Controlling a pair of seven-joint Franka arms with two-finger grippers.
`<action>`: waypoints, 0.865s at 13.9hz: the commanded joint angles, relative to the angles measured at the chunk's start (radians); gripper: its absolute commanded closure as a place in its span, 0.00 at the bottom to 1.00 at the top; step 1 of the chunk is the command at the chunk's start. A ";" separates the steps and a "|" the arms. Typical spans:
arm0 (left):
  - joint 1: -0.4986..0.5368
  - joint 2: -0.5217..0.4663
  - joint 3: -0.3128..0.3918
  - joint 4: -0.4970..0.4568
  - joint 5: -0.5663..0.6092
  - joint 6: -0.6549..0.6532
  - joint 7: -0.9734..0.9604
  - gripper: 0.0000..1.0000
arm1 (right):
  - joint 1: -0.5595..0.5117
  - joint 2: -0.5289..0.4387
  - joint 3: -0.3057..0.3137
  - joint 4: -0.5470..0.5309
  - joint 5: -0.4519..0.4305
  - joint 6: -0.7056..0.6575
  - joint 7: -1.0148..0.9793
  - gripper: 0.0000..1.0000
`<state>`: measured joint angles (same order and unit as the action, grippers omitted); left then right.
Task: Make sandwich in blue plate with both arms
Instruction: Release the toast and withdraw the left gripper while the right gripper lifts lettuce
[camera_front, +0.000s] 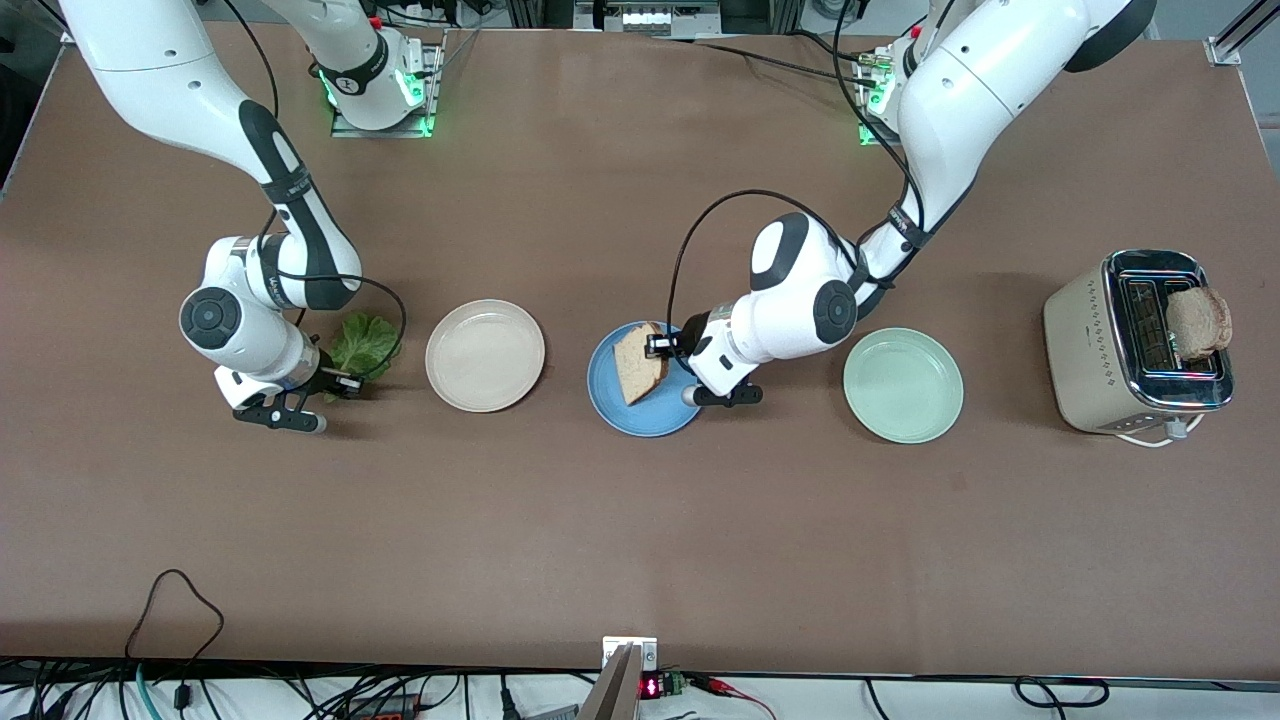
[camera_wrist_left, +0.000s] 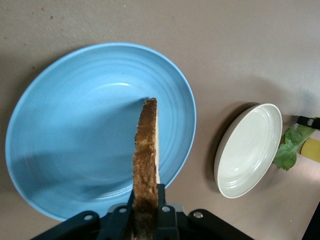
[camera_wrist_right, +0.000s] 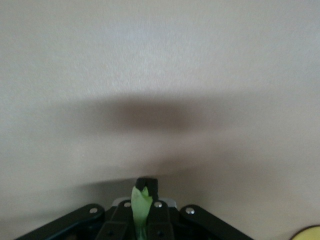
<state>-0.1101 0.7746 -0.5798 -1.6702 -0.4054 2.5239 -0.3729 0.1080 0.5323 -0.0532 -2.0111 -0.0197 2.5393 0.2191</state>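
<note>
The blue plate (camera_front: 640, 415) (camera_wrist_left: 75, 125) lies mid-table. A slice of toasted bread (camera_front: 637, 365) (camera_wrist_left: 146, 150) stands tilted on edge over it, and my left gripper (camera_front: 662, 345) (camera_wrist_left: 146, 192) is shut on the slice's end. I cannot tell whether the slice touches the plate. Toward the right arm's end of the table, a ruffled green lettuce leaf (camera_front: 365, 343) (camera_wrist_left: 289, 150) (camera_wrist_right: 141, 202) lies on the table. My right gripper (camera_front: 345, 380) (camera_wrist_right: 145, 186) is low at the leaf's edge, shut on a fold of it.
A cream-white plate (camera_front: 485, 355) (camera_wrist_left: 248, 150) sits between the lettuce and the blue plate. A mint-green plate (camera_front: 903, 385) lies toward the left arm's end, then a toaster (camera_front: 1100, 345) with another bread slice (camera_front: 1197, 322) sticking up from a slot.
</note>
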 joint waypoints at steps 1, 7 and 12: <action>-0.006 0.061 0.006 0.058 -0.012 0.003 0.026 0.00 | -0.014 -0.083 0.009 0.018 0.003 -0.110 -0.024 1.00; 0.020 0.089 0.026 0.073 -0.013 0.004 0.233 0.00 | 0.034 -0.160 0.022 0.167 0.081 -0.423 0.077 1.00; 0.043 -0.078 0.038 0.093 -0.010 -0.121 0.221 0.00 | 0.169 -0.150 0.022 0.261 0.112 -0.496 0.405 1.00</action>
<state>-0.0827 0.7941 -0.5528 -1.5549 -0.4053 2.4775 -0.1696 0.2292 0.3704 -0.0258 -1.7791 0.0789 2.0667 0.5135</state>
